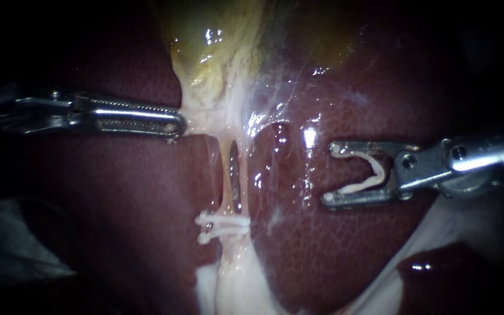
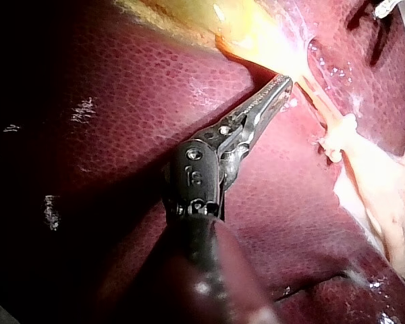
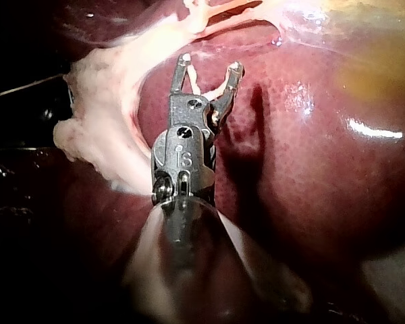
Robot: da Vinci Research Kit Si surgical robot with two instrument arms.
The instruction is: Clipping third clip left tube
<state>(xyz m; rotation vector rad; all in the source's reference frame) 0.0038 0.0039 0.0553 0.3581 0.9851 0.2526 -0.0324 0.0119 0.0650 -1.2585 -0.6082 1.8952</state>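
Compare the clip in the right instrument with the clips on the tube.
The loaded clip is open, a wide V; the tube clips are closed flat. The loaded clip sits over the liver, clear of the tube; the tube clips cross it. Both are white.

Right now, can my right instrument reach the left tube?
Probably: only bare liver lies before the right instrument's jaws holding a clip, though the right tube sits nearer, beside the left tube.
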